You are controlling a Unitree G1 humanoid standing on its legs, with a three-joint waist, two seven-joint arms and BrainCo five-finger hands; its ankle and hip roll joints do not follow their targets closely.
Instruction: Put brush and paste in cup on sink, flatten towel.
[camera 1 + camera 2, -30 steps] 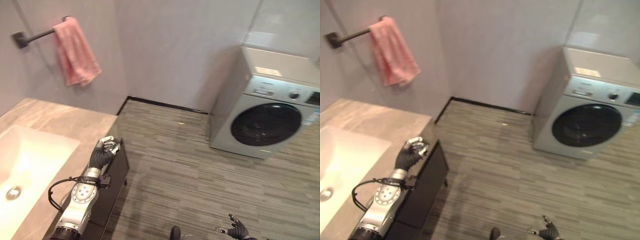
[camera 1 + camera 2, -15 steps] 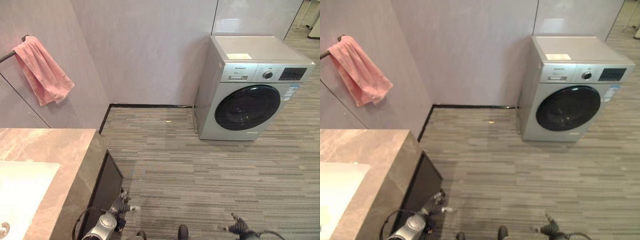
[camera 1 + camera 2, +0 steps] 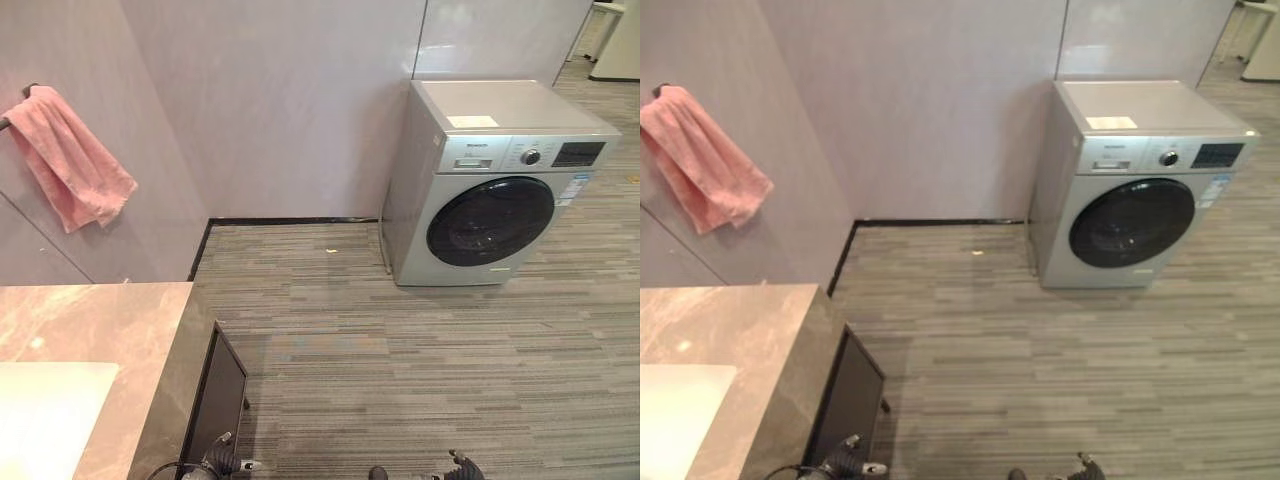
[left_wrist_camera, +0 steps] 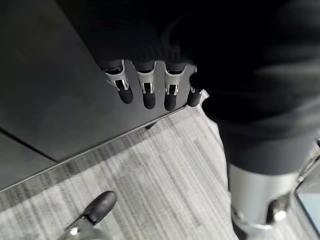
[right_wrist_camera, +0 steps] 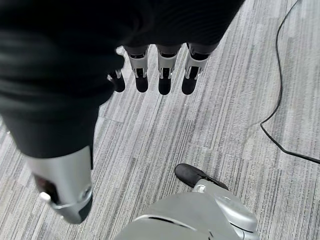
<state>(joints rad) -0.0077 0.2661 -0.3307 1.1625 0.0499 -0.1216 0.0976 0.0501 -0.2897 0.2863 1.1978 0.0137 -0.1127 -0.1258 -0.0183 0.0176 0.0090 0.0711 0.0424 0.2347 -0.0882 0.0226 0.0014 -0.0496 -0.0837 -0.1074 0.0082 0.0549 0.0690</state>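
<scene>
Left hand (image 4: 150, 92) hanging low beside the dark, flat, matte cabinet front (image 4: 55, 100), fingers straight and relaxed, holding nothing, touching nothing. Right hand (image 5: 160, 75) likewise hanging over the floor (image 3: 420, 360), fingers loose and extended, empty. Floor of narrow grey streaked planks, slightly glossy. Up beside the left hand, a stone-look countertop (image 3: 100, 320) in veined beige-brown, polished, square-edged, with a pale rectangular sink basin (image 3: 40, 410) sunk into it. Pink towel (image 3: 70, 165) high on the wall to the left, soft terry cloth, bunched and draped unevenly over a dark bar (image 3: 5, 123), one corner hanging lower. Brush, paste and cup hard to find anywhere on the visible counter; cannot tell where those lie. Walls of smooth grey panels with a black skirting strip. Silver boxy washing machine (image 3: 495, 180) against the far wall, round dark glass door, well apart from both hands.
</scene>
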